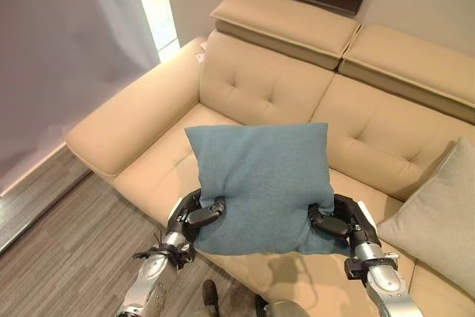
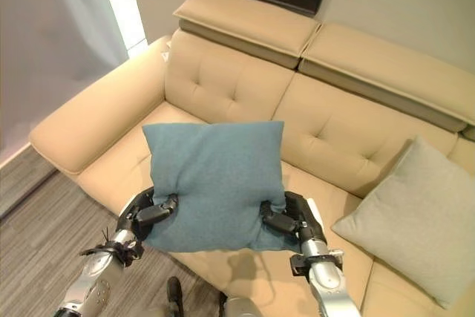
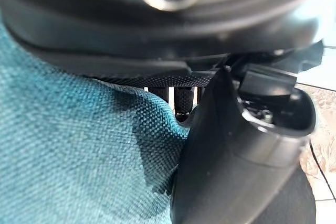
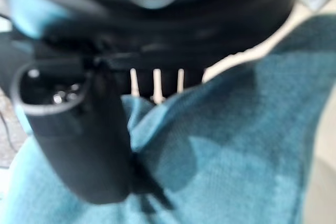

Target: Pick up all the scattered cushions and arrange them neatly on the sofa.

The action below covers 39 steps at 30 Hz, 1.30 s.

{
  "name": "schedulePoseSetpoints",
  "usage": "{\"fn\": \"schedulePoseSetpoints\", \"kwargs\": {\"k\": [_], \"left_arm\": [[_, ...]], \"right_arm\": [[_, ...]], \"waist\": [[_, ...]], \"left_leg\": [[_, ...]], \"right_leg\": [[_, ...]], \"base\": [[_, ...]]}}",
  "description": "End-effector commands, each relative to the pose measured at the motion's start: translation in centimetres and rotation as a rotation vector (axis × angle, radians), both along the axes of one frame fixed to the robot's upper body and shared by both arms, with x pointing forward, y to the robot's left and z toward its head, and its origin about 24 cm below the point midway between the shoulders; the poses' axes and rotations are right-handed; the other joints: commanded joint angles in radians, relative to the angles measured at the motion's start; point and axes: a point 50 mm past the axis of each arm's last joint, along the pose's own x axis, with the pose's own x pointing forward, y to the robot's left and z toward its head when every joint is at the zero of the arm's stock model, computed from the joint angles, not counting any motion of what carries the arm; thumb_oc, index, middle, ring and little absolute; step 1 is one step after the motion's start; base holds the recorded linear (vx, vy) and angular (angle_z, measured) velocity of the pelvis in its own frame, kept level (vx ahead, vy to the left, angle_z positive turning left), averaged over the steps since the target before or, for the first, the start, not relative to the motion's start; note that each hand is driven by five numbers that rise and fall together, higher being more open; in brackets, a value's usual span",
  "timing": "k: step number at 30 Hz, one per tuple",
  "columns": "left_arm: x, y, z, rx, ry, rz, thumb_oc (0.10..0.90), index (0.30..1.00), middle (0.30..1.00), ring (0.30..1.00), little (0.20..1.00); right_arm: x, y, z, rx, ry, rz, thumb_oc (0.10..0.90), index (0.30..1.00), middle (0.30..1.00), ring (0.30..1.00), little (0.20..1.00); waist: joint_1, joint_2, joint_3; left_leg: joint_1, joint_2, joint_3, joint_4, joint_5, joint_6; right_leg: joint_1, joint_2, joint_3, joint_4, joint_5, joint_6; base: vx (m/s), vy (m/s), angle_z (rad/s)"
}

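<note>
A teal-blue cushion (image 1: pixel 260 180) is held upright in front of me, over the front edge of the beige sofa (image 1: pixel 274 87). My left hand (image 1: pixel 194 215) pinches its lower left corner, thumb on the front face. My right hand (image 1: pixel 338 222) pinches its lower right corner the same way. Up close, the left wrist view has the teal cloth (image 3: pixel 68 150) pressed under the thumb (image 3: pixel 231 150), and the right wrist view has the cloth (image 4: pixel 231 161) caught under that thumb (image 4: pixel 79 140). A grey-beige cushion (image 1: pixel 438 217) leans on the sofa seat at the right.
The sofa's left armrest (image 1: pixel 130 120) runs toward a pale curtain (image 1: pixel 67 42) and bright window. Grey wood-plank floor (image 1: pixel 67 250) lies before the sofa at lower left. The seat (image 1: pixel 159 161) behind the blue cushion is bare.
</note>
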Motion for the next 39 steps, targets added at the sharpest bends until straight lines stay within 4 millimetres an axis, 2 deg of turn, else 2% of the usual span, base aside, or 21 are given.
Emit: {"fn": "schedulePoseSetpoints", "kwargs": {"k": [1,3,6,7,10,11,13,16,18,19,21,23,24,26,27,31,33,34,37,38,39], "left_arm": [[2.5,-4.6,7.3,-0.099,-0.396,-0.215,0.4,0.3,0.3,0.3,0.3],[2.5,-4.0,7.5,-0.072,-0.406,-0.21,0.4,0.3,0.3,0.3,0.3],[2.7,-3.5,7.7,-0.053,-0.413,-0.199,0.4,0.3,0.3,0.3,0.3],[2.7,-2.9,7.7,-0.04,-0.412,-0.185,0.4,0.3,0.3,0.3,0.3],[2.5,-2.7,7.4,-0.038,-0.401,-0.18,0.4,0.3,0.3,0.3,0.3],[2.4,-2.6,7.1,-0.041,-0.393,-0.175,0.4,0.3,0.3,0.3,0.3],[2.2,-2.5,6.8,-0.036,-0.381,-0.175,0.4,0.3,0.3,0.3,0.3],[2.2,-2.4,6.7,-0.031,-0.378,-0.165,0.4,0.3,0.3,0.3,0.3],[2.3,-2.4,6.7,-0.033,-0.379,-0.164,0.4,0.3,0.3,0.3,0.3],[2.2,-2.8,6.6,-0.054,-0.375,-0.174,0.4,0.3,0.3,0.3,0.3],[2.3,-2.9,6.5,-0.062,-0.376,-0.173,0.4,0.3,0.3,0.3,0.3],[2.1,-3.2,6.4,-0.071,-0.373,-0.185,0.4,0.3,0.3,0.3,0.3],[1.8,-3.2,6.2,-0.086,-0.367,-0.183,0.4,0.3,0.3,0.3,0.3],[1.6,-3.2,6.0,-0.088,-0.36,-0.186,0.4,0.3,0.3,0.3,0.3],[1.5,-3.0,5.9,-0.092,-0.353,-0.173,0.4,0.3,0.3,0.3,0.3],[1.5,-2.7,5.8,-0.095,-0.349,-0.153,0.4,0.3,0.3,0.3,0.3],[1.6,-2.9,6.1,-0.094,-0.359,-0.143,0.4,0.3,0.3,0.3,0.3],[1.7,-2.9,6.2,-0.088,-0.368,-0.141,0.4,0.3,0.3,0.3,0.3],[1.7,-2.9,6.5,-0.085,-0.381,-0.135,0.4,0.3,0.3,0.3,0.3],[1.8,-2.9,6.6,-0.085,-0.389,-0.131,0.4,0.3,0.3,0.3,0.3],[1.8,-2.9,6.9,-0.091,-0.399,-0.12,0.4,0.3,0.3,0.3,0.3]], "right_arm": [[3.3,3.7,6.8,0.105,-0.403,0.15,0.4,0.3,0.3,0.3,0.3],[3.7,4.6,6.9,0.125,-0.409,0.178,0.4,0.3,0.3,0.3,0.3],[4.2,5.4,7.1,0.131,-0.416,0.203,0.4,0.3,0.3,0.3,0.3],[4.4,5.8,7.2,0.145,-0.42,0.215,0.4,0.3,0.3,0.3,0.3],[4.2,5.8,6.9,0.153,-0.406,0.219,0.4,0.3,0.3,0.3,0.3],[4.1,5.5,6.8,0.148,-0.402,0.216,0.4,0.3,0.3,0.3,0.3],[4.1,5.4,6.8,0.153,-0.401,0.214,0.4,0.3,0.3,0.3,0.3],[4.3,5.7,6.8,0.154,-0.404,0.226,0.4,0.3,0.3,0.3,0.3],[4.5,5.8,6.8,0.145,-0.401,0.231,0.4,0.3,0.3,0.3,0.3],[4.1,5.5,6.6,0.141,-0.393,0.222,0.4,0.3,0.3,0.3,0.3],[4.0,5.2,6.6,0.139,-0.396,0.214,0.4,0.3,0.3,0.3,0.3],[3.8,4.7,6.6,0.13,-0.393,0.202,0.4,0.3,0.3,0.3,0.3],[3.7,4.2,6.7,0.124,-0.393,0.194,0.4,0.3,0.3,0.3,0.3],[3.8,4.0,6.7,0.126,-0.395,0.188,0.4,0.3,0.3,0.3,0.3],[3.8,3.9,6.7,0.129,-0.394,0.184,0.4,0.3,0.3,0.3,0.3],[3.7,4.0,6.5,0.124,-0.381,0.189,0.4,0.3,0.3,0.3,0.3],[3.5,3.9,6.1,0.12,-0.363,0.176,0.4,0.3,0.3,0.3,0.3],[3.4,3.8,5.9,0.12,-0.357,0.174,0.4,0.3,0.3,0.3,0.3],[3.4,3.7,5.8,0.119,-0.35,0.169,0.4,0.3,0.3,0.3,0.3],[3.4,3.7,5.8,0.117,-0.348,0.17,0.4,0.3,0.3,0.3,0.3],[3.5,3.7,5.8,0.105,-0.347,0.176,0.4,0.3,0.3,0.3,0.3]], "waist": [[-0.002,-0.021,-0.085],[0.006,-0.021,-0.077],[0.016,-0.023,-0.061],[0.024,-0.016,-0.052],[0.017,-0.016,-0.056],[0.01,-0.018,-0.063],[0.011,-0.027,-0.067],[0.018,-0.038,-0.067],[0.011,-0.037,-0.064],[-0.002,-0.042,-0.064],[-0.004,-0.043,-0.068],[-0.007,-0.039,-0.079],[-0.006,-0.037,-0.078],[-0.004,-0.04,-0.076],[-0.001,-0.044,-0.074],[0.008,-0.043,-0.084],[0.022,-0.031,-0.083],[0.026,-0.027,-0.083],[0.032,-0.023,-0.081],[0.037,-0.021,-0.082],[0.047,-0.01,-0.082]], "left_leg": [[0.034,0.016,-0.003,-0.049,-0.074,-0.054],[0.06,-0.01,0.019,-0.048,-0.1,-0.022],[0.076,-0.01,0.048,-0.051,-0.11,-0.006],[0.096,-0.005,0.071,-0.064,-0.118,0.004],[0.13,-0.018,0.072,-0.088,-0.119,0.007],[0.153,-0.039,0.062,-0.105,-0.122,0.01],[0.178,-0.062,0.063,-0.124,-0.133,0.014],[0.22,-0.087,0.067,-0.136,-0.165,0.013],[0.232,-0.091,0.063,-0.135,-0.172,0.011],[0.251,-0.107,0.04,-0.116,-0.199,0.016],[0.252,-0.113,0.04,-0.092,-0.215,0.012],[0.248,-0.108,0.058,-0.013,-0.253,-0.01],[0.221,-0.081,0.086,0.125,-0.264,-0.04],[0.183,-0.061,0.104,0.191,-0.242,-0.053],[0.145,-0.028,0.144,0.195,-0.237,-0.049],[0.113,-0.005,0.146,0.104,-0.195,-0.047],[0.093,0.021,0.101,-0.01,-0.101,-0.069],[0.097,0.029,0.082,-0.041,-0.08,-0.075],[0.096,0.04,0.034,-0.074,-0.058,-0.085],[0.091,0.042,0.002,-0.087,-0.056,-0.088],[0.089,0.039,-0.072,-0.122,-0.043,-0.099]], "right_leg": [[0.113,-0.031,0.005,-0.197,0.038,0.094],[0.076,-0.053,0.025,-0.095,0.044,0.117],[0.026,-0.065,0.031,0.001,0.065,0.138],[-0.013,-0.076,0.002,0.078,0.086,0.149],[-0.029,-0.051,0.003,0.085,0.083,0.145],[-0.041,0.003,0.016,0.034,0.07,0.127],[-0.046,0.032,-0.005,-0.059,0.086,0.11],[-0.073,0.028,-0.136,-0.195,0.146,0.116],[-0.092,0.03,-0.148,-0.199,0.155,0.123],[-0.075,0.038,-0.097,-0.217,0.16,0.118],[-0.061,0.031,-0.096,-0.222,0.17,0.11],[-0.018,0.013,-0.123,-0.24,0.17,0.099],[0.035,0.006,-0.13,-0.267,0.161,0.091],[0.054,0.0,-0.132,-0.283,0.16,0.085],[0.075,-0.01,-0.135,-0.3,0.152,0.083],[0.088,-0.007,-0.122,-0.308,0.146,0.085],[0.107,0.011,-0.094,-0.309,0.127,0.079],[0.116,0.014,-0.083,-0.312,0.122,0.079],[0.132,0.012,-0.057,-0.311,0.112,0.077],[0.136,0.011,-0.043,-0.311,0.107,0.077],[0.148,0.012,-0.011,-0.311,0.097,0.078]], "base": [[0.19,0.322,-0.01],[0.15,0.333,-0.17],[0.06,0.224,-0.39],[0.03,0.148,-0.42],[0.13,0.178,-0.25],[0.16,0.098,-0.1],[0.19,0.075,-0.05],[0.16,-0.006,-0.02],[0.15,-0.03,0.08],[0.25,-0.046,0.32],[0.19,-0.051,0.42],[0.18,-0.079,0.24],[0.11,-0.053,0.26],[0.08,-0.036,0.08],[0.09,-0.003,-0.11],[0.1,0.02,-0.11],[0.2,0.083,-0.22],[0.16,0.075,-0.3],[0.14,0.085,-0.74],[0.17,0.132,-0.73],[0.22,0.179,-0.72]]}}
